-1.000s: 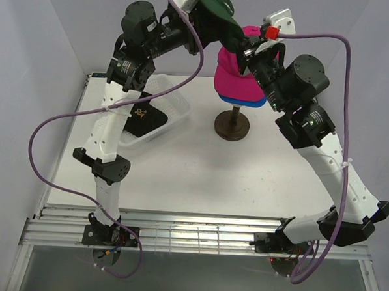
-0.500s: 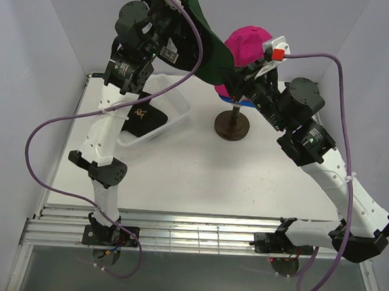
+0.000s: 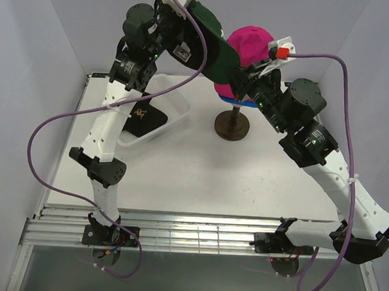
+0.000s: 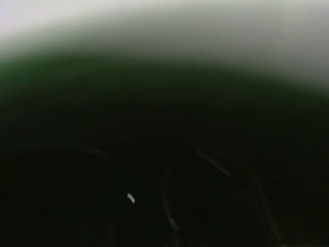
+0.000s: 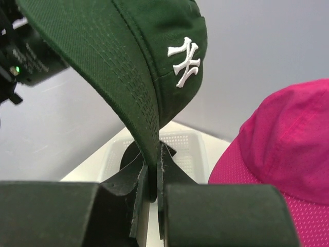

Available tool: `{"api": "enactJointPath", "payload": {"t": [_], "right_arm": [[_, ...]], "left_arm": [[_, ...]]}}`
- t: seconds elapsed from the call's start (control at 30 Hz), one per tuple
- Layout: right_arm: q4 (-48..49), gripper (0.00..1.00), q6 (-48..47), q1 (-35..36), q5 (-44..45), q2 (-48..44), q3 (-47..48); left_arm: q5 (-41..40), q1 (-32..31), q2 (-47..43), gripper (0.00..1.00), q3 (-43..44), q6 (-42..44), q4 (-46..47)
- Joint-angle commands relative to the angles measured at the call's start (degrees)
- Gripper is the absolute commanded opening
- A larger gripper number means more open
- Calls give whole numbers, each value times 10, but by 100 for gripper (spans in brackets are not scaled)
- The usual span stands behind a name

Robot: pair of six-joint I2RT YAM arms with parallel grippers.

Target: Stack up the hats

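Note:
A dark green cap with a white NY logo hangs in the air just left of the pink cap. The pink cap sits on a blue cap on the mannequin head. My right gripper is shut on the green cap's brim. My left gripper is at the cap's other end, its jaws hidden; dark green fabric fills the left wrist view. A black cap with a gold logo lies in the basket.
The white mesh basket stands at the back left of the table. The mannequin's dark round stand is at the back middle. Both arms reach high over the back of the table.
The green cap has swung down and left, its brim now beside the pink cap. My right gripper dropped with it, uncovering the pink crown. The left arm shifted slightly.

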Motion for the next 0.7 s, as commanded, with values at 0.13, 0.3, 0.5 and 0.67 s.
{"api": "enactJointPath", "payload": {"t": [0.13, 0.3, 0.5, 0.67], "right_arm": [[98, 8, -139, 10, 125, 98, 154], [147, 8, -332, 10, 207, 162, 231], [241, 8, -599, 10, 294, 244, 292], [375, 8, -794, -13, 330, 266, 265]], "left_arm": [[243, 7, -44, 61, -10, -85, -70], [267, 7, -43, 66, 37, -107, -91], [290, 7, -42, 68, 34, -114, -100], [272, 6, -46, 68, 23, -99, -112]]}}
